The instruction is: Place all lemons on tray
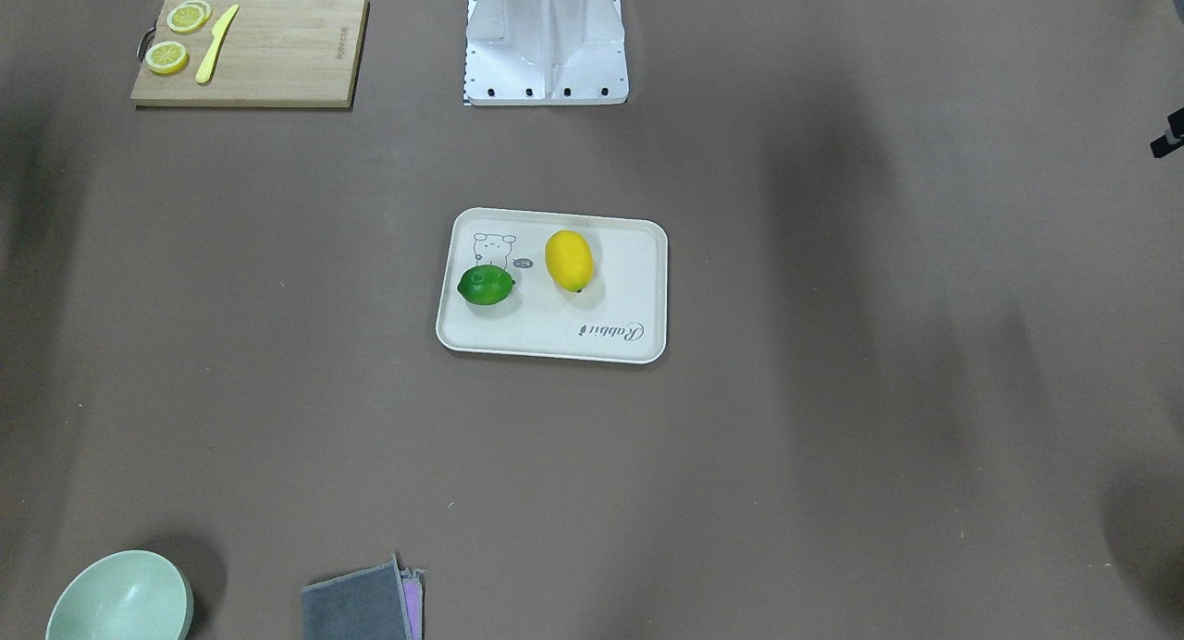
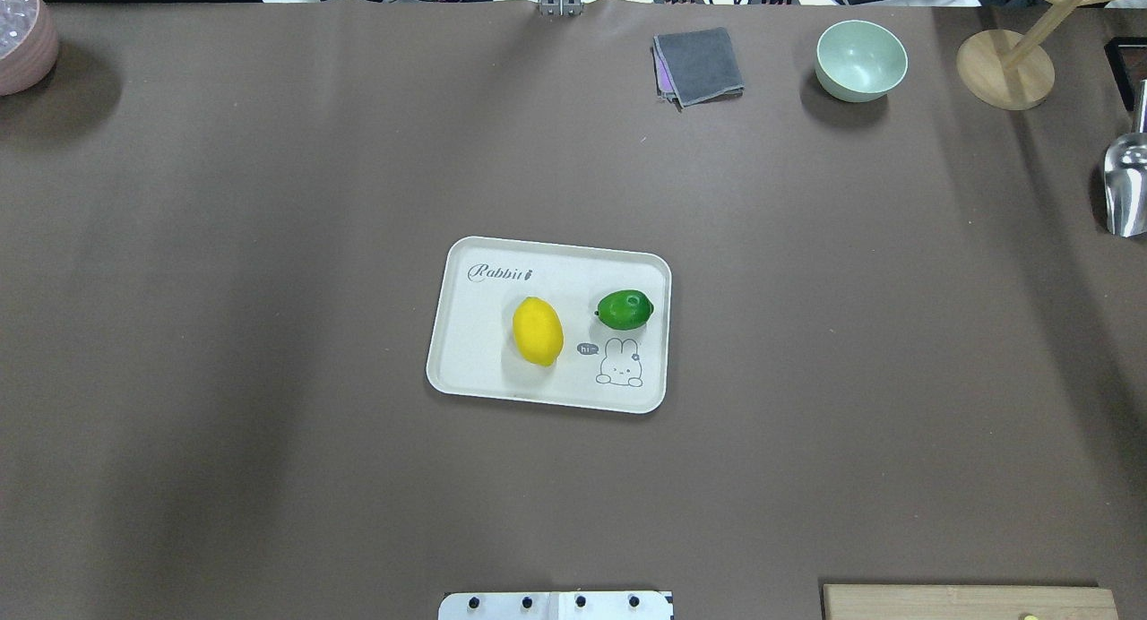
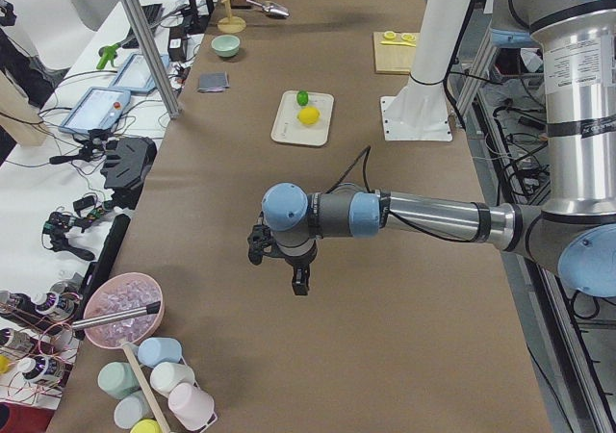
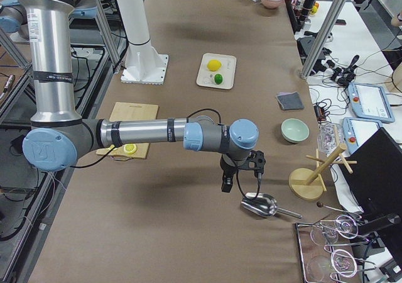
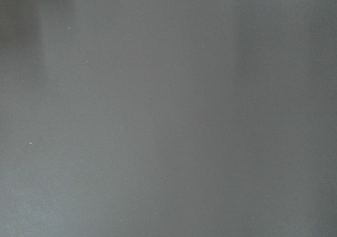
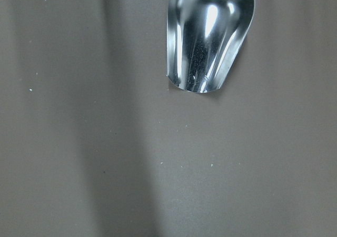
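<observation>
The yellow lemon [image 2: 537, 331] and the green lemon [image 2: 625, 309] both lie on the off-white tray [image 2: 475, 369] at the table's middle. They also show in the front view, the yellow lemon [image 1: 568, 260] and the green lemon [image 1: 487, 286] on the tray [image 1: 610, 344]. My left gripper [image 3: 279, 266] hangs over bare table far from the tray, and shows only in the left side view and at the front view's right edge. My right gripper [image 4: 239, 173] hangs near a metal scoop [image 4: 259, 205], and shows only in the right side view. I cannot tell whether either is open or shut. No fingers show in the wrist views.
A wooden cutting board [image 1: 277, 57] holds lemon slices [image 1: 166, 56] and a yellow knife [image 1: 215, 43]. A green bowl [image 2: 860, 60], a grey cloth [image 2: 699, 64], a wooden rack [image 2: 1004, 69] and the scoop [image 2: 1126, 185] stand at the far right. A pink bowl [image 2: 22, 42] is at the far left.
</observation>
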`<move>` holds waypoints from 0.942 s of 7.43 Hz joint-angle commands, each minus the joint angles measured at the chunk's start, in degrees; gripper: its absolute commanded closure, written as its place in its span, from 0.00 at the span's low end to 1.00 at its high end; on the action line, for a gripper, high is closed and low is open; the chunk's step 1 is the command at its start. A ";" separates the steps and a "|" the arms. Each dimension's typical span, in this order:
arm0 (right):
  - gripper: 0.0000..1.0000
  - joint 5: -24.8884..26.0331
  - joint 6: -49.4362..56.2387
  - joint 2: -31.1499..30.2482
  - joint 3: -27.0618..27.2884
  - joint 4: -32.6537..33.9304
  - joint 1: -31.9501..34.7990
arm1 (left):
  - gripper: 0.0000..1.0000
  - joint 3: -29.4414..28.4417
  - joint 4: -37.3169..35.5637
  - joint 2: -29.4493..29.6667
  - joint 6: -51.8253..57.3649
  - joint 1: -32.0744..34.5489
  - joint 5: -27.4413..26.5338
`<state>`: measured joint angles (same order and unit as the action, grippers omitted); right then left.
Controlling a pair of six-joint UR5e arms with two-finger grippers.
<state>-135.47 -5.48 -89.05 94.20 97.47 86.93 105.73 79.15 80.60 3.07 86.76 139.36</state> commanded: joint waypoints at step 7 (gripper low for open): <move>0.00 0.56 0.56 -0.25 -0.16 0.00 0.00 | 0.02 -0.70 -1.99 0.43 1.06 1.48 -0.76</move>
<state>-135.00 -4.93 -89.40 94.06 97.47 86.92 105.05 77.25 81.02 4.13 88.19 138.61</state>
